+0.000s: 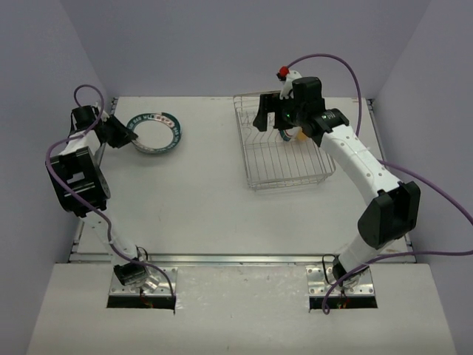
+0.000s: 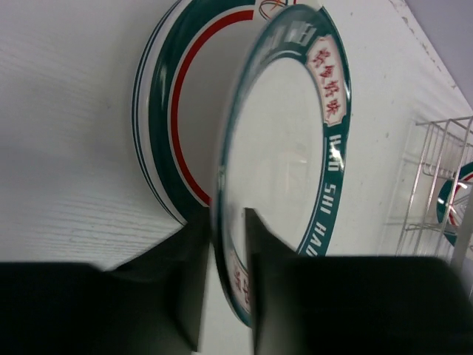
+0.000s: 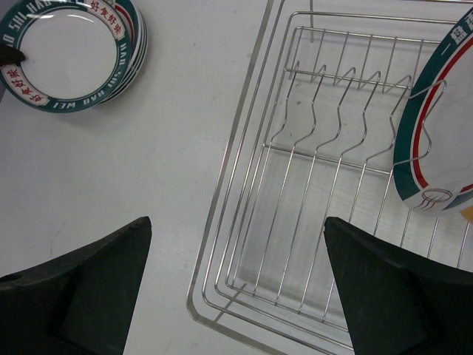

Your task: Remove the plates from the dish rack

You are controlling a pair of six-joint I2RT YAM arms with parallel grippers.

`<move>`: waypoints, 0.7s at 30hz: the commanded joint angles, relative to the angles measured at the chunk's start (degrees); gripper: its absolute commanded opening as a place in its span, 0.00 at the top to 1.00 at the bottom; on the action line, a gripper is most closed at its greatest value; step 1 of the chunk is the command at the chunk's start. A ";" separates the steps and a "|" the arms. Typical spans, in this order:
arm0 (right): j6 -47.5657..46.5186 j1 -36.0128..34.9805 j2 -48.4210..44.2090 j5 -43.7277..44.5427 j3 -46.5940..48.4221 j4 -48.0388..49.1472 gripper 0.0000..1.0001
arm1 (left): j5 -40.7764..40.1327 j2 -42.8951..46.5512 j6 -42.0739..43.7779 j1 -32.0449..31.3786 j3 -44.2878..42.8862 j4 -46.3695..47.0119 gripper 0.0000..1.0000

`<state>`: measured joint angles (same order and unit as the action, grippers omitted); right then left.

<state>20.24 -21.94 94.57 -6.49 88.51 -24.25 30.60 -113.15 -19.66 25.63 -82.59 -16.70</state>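
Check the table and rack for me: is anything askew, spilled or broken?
Nothing spilled or broken. One oddity: the teal-rimmed white plate pinched in the left hand sits tilted over the red-ringed plate beneath it, not flat. The silver wire dish rack holds one patterned plate leaning in its prongs.

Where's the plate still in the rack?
Right wrist view, right edge: the teal-rimmed plate leans in the dish rack's prongs, near the right hand.

White capitals "SHI HA" are running along the teal rim of the plate (image 2: 281,170), and red Chinese characters are sitting in a white panel beside them.
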 commanded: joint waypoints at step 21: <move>-6.97 -0.12 2.08 27.85 3.32 2.20 0.10 | -26.06 26.33 27.86 -7.52 9.63 4.64 0.00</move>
<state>16.88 -22.00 94.75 10.93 88.62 -24.27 11.00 -95.40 -0.02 21.73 -77.83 -16.19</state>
